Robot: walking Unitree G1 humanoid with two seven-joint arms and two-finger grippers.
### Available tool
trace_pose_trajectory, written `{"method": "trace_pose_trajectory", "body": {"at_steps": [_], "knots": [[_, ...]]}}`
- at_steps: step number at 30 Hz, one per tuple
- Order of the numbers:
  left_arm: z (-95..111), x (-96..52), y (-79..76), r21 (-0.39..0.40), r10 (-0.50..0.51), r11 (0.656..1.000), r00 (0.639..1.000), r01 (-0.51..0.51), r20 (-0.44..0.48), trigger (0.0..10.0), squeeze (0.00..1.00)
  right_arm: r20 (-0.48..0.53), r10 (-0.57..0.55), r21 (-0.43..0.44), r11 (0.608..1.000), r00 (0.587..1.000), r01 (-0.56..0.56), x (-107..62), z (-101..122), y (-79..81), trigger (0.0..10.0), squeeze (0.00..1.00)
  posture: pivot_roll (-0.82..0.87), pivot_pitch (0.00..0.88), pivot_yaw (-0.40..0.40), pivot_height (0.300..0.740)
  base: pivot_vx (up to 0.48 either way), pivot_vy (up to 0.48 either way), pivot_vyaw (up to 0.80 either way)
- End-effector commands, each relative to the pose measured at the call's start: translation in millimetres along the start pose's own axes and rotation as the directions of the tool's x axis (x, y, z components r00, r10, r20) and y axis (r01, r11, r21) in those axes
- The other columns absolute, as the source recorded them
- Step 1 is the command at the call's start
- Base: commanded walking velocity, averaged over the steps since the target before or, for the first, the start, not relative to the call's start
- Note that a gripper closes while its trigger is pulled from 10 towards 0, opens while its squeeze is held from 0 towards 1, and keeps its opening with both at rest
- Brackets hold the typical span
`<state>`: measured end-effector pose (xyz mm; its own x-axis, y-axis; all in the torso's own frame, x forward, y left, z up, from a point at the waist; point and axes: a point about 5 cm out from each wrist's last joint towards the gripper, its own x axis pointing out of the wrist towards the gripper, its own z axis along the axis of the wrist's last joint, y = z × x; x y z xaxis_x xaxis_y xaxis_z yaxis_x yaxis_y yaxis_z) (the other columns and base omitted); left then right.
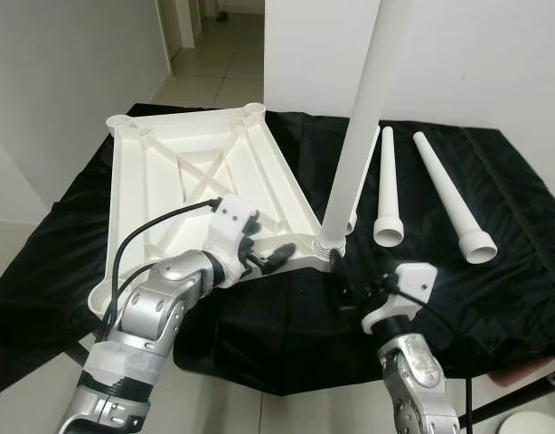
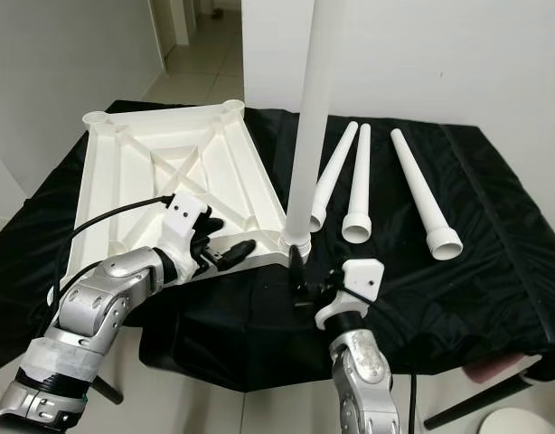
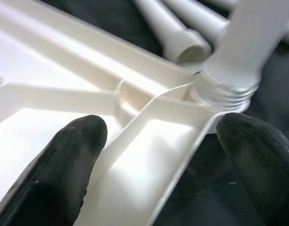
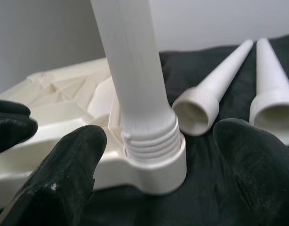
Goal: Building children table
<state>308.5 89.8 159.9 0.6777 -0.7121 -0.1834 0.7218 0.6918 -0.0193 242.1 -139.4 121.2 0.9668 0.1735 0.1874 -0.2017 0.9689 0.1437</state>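
Note:
The white table top point(image 1: 187, 172) lies upside down on the black cloth, ribs facing up. One white leg point(image 1: 359, 117) stands upright in the near right corner socket point(image 4: 154, 165), its threads partly showing above the collar. My left gripper point(image 1: 267, 253) is open at the top's near edge, and its fingers point(image 3: 64, 160) straddle the rim just left of that socket. My right gripper point(image 2: 305, 285) is open, low in front of the socket, with a finger on either side of the leg's base and not touching it.
Three loose legs point(image 2: 334, 176), point(image 2: 359, 185), point(image 2: 422, 194) lie side by side on the cloth point(image 1: 494, 181) right of the top. A white wall rises behind. Tiled floor and a doorway lie at the far left. A white round object point(image 1: 531, 425) sits on the floor at the near right.

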Motion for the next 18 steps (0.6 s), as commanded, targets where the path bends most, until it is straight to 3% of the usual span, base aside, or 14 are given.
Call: {"method": "trace_pose_trajectory", "body": {"at_steps": [1,10,18], "knots": [[-4.7,-0.5,8.5,0.012,0.056,0.998,0.998,-0.056,-0.022,10.0,0.00,0.002,0.007,-0.007,1.000,1.000,-0.007,-0.6,-1.4,0.6,10.0,0.00,-0.05,0.017,0.047,0.740,0.000,0.000,0.00],[-13.1,-0.2,41.9,0.038,0.242,0.970,0.966,-0.239,-0.087,10.0,0.00,0.002,-0.002,-0.016,1.000,1.000,0.002,0.4,-2.0,-5.4,10.0,0.00,-0.03,0.008,0.055,0.740,0.000,0.000,0.00],[-19.0,-1.3,45.5,0.045,0.253,0.967,0.960,-0.250,-0.120,10.0,0.00,0.013,0.012,-0.013,1.000,1.000,-0.011,3.4,-2.3,-3.8,10.0,0.00,-0.03,0.005,0.054,0.740,0.000,0.000,0.00]]}}
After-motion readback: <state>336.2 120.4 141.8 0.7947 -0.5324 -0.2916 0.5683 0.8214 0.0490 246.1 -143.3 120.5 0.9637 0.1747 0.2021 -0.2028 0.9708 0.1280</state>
